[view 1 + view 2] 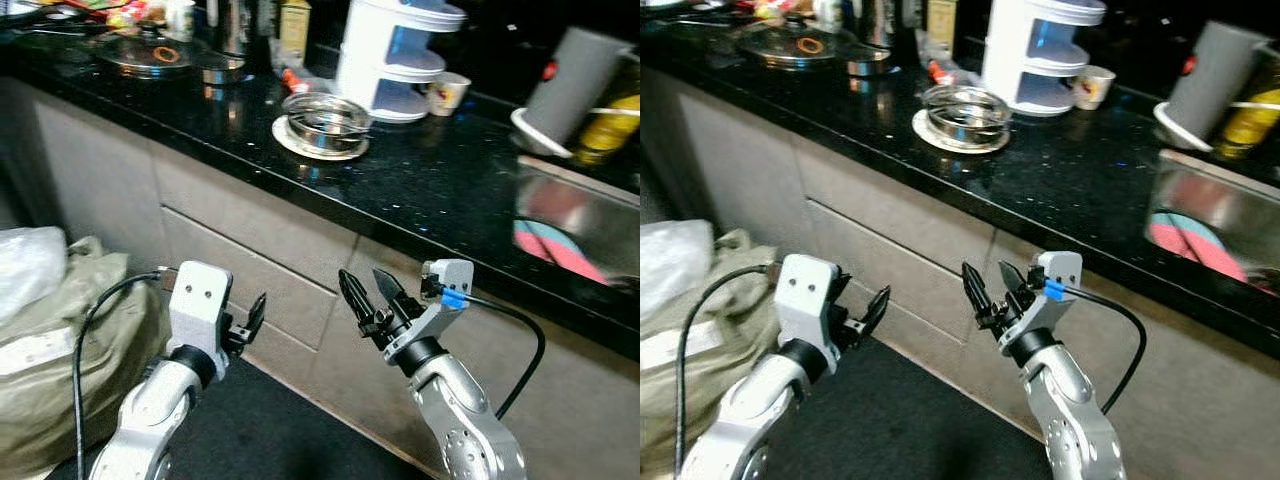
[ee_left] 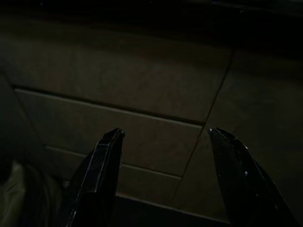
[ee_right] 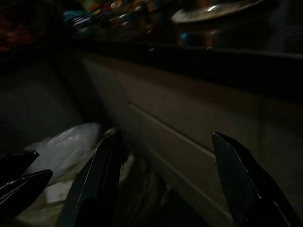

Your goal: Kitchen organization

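Observation:
A steel bowl point(image 1: 324, 117) rests on a white plate point(image 1: 285, 136) on the black counter point(image 1: 430, 180). Behind it stands a white tiered rack point(image 1: 395, 55) with a small cup point(image 1: 448, 92) beside it. Both arms are held low in front of the cabinet drawers point(image 1: 260, 275), below the counter edge. My left gripper point(image 1: 248, 322) is open and empty, fingers point(image 2: 102, 161) spread toward the drawer fronts. My right gripper point(image 1: 370, 292) is open too, holding nothing, its fingertips point(image 3: 232, 161) pointing along the cabinet front.
A steel lid point(image 1: 155, 52), pots and bottles crowd the counter's far left. A grey cylinder point(image 1: 575, 80) and yellow bottle point(image 1: 610, 120) stand by the sink point(image 1: 585, 225), which holds a pink and blue item. Bags point(image 1: 50, 300) lie on the floor at left. A dark mat point(image 1: 270, 430) covers the floor.

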You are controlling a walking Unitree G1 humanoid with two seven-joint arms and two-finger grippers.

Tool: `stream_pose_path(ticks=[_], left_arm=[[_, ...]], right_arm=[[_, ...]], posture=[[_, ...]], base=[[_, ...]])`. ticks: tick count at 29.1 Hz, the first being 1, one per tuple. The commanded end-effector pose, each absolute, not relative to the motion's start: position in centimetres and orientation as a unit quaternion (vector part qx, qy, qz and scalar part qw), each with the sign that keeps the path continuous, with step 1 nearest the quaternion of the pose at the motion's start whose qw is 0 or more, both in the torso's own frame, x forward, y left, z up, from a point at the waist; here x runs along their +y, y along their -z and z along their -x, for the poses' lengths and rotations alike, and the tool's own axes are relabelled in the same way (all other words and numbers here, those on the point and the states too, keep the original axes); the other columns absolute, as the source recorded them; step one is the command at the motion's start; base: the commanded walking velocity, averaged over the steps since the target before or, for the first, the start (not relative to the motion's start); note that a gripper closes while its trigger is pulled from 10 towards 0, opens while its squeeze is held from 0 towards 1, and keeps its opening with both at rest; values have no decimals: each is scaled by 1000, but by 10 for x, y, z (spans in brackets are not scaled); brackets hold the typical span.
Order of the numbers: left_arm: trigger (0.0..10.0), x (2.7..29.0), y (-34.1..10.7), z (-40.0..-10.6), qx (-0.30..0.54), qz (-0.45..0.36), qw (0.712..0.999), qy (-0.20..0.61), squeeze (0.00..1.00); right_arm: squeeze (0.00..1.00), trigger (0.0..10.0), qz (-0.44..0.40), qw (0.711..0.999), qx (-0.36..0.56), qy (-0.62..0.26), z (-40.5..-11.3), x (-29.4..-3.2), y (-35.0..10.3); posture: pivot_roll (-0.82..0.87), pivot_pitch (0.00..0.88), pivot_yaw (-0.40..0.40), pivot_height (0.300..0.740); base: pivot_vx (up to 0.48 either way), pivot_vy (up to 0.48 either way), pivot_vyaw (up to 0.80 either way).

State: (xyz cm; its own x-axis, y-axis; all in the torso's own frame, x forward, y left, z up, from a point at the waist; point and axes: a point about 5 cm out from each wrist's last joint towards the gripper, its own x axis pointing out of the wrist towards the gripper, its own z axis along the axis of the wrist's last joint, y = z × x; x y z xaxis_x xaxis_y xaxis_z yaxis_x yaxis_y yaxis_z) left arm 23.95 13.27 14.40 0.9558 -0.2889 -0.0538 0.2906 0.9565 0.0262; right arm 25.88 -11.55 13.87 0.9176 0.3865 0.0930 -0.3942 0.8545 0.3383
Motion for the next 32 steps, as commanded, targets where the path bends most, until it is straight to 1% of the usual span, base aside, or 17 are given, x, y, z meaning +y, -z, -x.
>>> stream_pose_path(ticks=[1, 9, 15, 19, 20, 21, 22, 24, 32], left_arm=[[10000, 128, -144, -240, 23, -8, 987, 159, 0], [10000, 125, -145, -241, 19, 11, 985, 169, 0], [10000, 124, -147, -241, 12, 3, 984, 180, 0], [10000, 121, -150, -244, 3, -7, 983, 186, 0], [10000, 121, -150, -245, 0, -7, 982, 188, 0], [10000, 121, -150, -245, 0, -7, 982, 188, 0], [10000, 121, -151, -246, -1, -9, 982, 189, 0], [10000, 120, -151, -246, -3, -11, 981, 191, 0], [10000, 119, -153, -247, -13, -20, 980, 196, 0]], right_arm=[[0, 10000, -175, 964, -15, -201, -257, -119, -140], [0, 10000, -179, 960, -22, -212, -258, -117, -141], [0, 10000, -185, 959, -29, -214, -259, -117, -144], [0, 10000, -181, 961, -55, -200, -270, -121, -159], [0, 10000, -187, 959, -72, -199, -276, -124, -170], [0, 10000, -187, 959, -72, -199, -276, -124, -170], [0, 10000, -192, 957, -92, -196, -284, -126, -183], [0, 10000, -193, 955, -107, -197, -287, -126, -192], [0, 10000, -188, 946, -144, -219, -294, -121, -215]], posture=[[144, 16, -156, 740], [147, 15, -155, 740], [147, 19, -154, 740], [145, 18, -155, 740], [145, 16, -154, 740], [145, 16, -154, 740], [145, 14, -153, 740], [147, 11, -154, 740], [154, 7, -157, 740]], base=[[0, 0, 794], [0, 0, 794], [0, 0, 794], [0, 0, 753], [0, 0, 0], [0, 0, 0], [0, 0, 0], [0, 0, 0], [0, 0, 0]])
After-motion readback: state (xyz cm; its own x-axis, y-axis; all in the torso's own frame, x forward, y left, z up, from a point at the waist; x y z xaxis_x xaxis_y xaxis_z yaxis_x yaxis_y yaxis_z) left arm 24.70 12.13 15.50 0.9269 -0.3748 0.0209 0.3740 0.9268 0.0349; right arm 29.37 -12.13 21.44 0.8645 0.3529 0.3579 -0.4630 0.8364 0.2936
